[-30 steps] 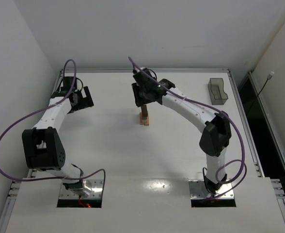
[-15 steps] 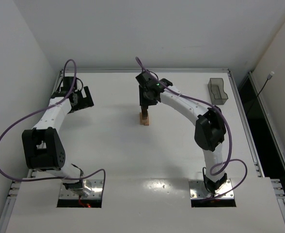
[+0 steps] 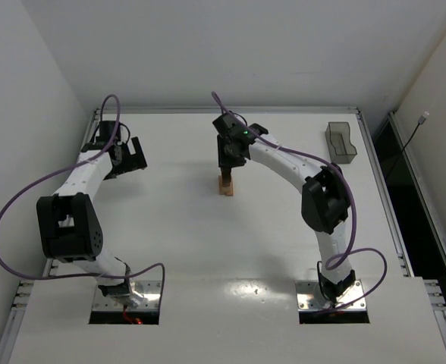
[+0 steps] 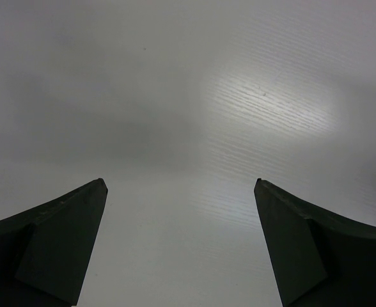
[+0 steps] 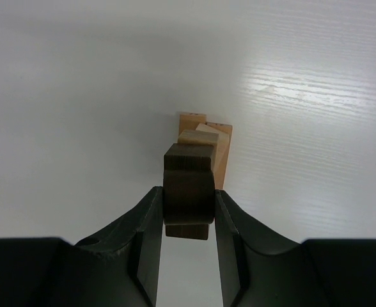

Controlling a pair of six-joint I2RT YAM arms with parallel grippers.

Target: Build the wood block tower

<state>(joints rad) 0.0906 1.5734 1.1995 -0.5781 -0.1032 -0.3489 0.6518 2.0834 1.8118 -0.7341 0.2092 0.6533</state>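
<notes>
Facing the table (image 3: 177,243): a white board with a faint wood grain, a bright patch of lamp glare low in the middle of the overhead view.
Room: plain white walls (image 3: 230,45) on the left, far and right sides.
Left claw (image 3: 137,157): upper left of the overhead view, spread wide with nothing between its fingers; its own camera (image 4: 180,185) sees only bare table.
Wood block tower (image 3: 225,186): a narrow, light tan column standing just above the centre of the overhead view.
Dark brown block (image 5: 188,185): flat at the sides and held right over the tan column; whether it touches the top, I cannot tell.
Right claw (image 3: 227,165): pointing down over the tower, pinching the dark brown block by its two sides.
Tray (image 3: 341,142): smoky-grey and see-through, upper right, well apart from the tower.
Change from a second ago: the right claw has come down lower over the column, turning a little; the tower and left claw have barely shifted.
</notes>
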